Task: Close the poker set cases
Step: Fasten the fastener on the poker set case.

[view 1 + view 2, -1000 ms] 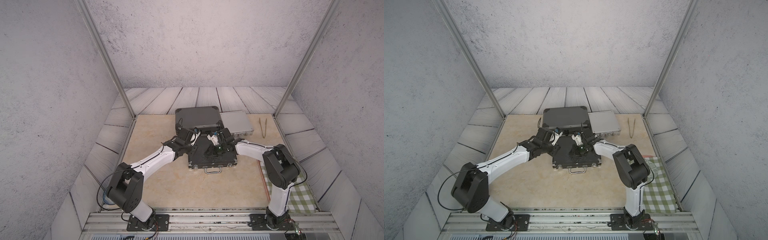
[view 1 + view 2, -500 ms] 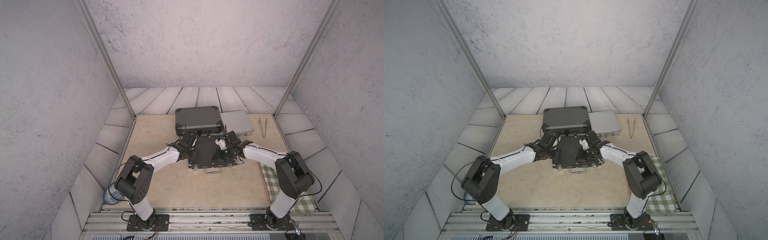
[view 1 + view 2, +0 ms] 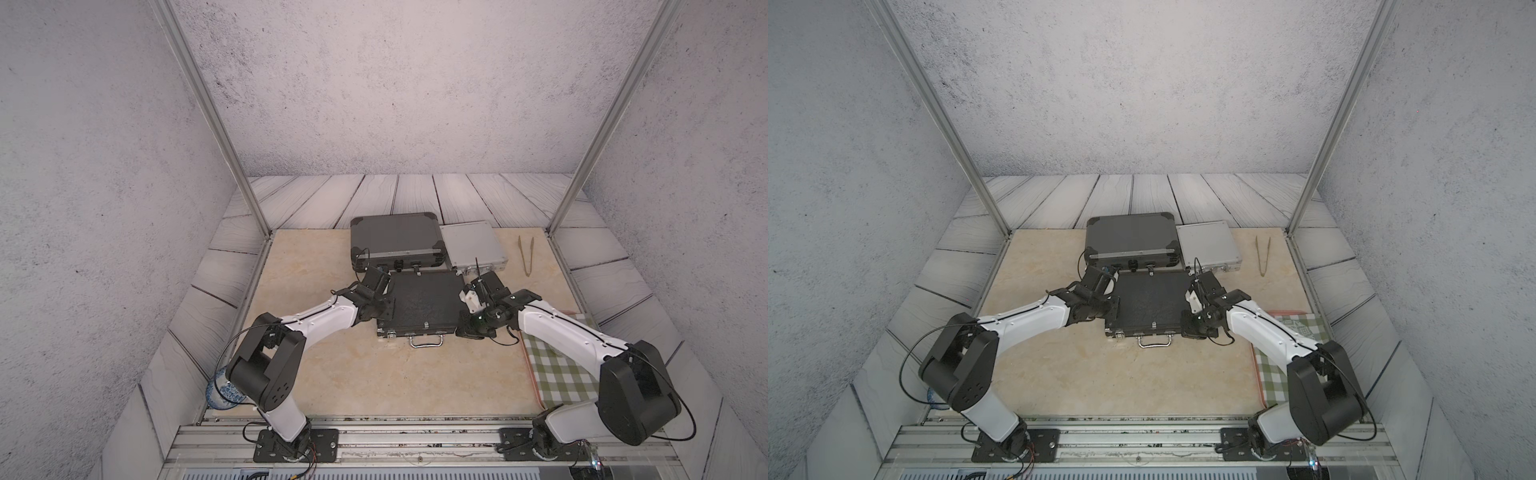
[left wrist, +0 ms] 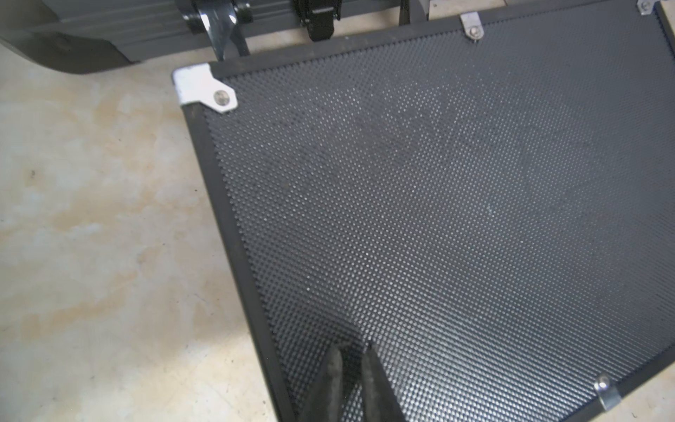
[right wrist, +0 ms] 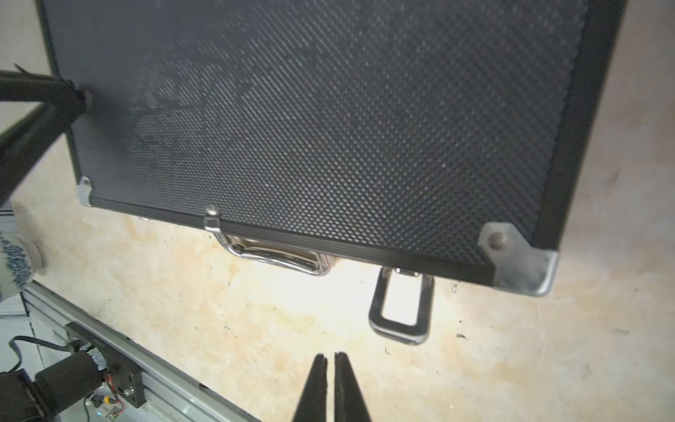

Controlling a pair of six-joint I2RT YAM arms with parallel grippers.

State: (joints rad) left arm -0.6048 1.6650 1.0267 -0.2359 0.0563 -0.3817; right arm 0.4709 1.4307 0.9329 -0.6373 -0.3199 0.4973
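Black left jaws, spread a second ago, now sit nearly together low over the flat black case (image 3: 424,299), whose lid lies down mid-worktop (image 3: 332,374). The right jaws, almost pressed together and empty, hover by its loose latch (image 5: 400,307). Latching probably remains.

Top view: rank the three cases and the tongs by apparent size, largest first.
1. Roughly tied: dark-grey ribbed case and black textured case (nearer camera, so unranked).
2. silver case
3. tongs

Left hand (image 4: 353,349), right hand (image 5: 330,356) (both nearly closed)
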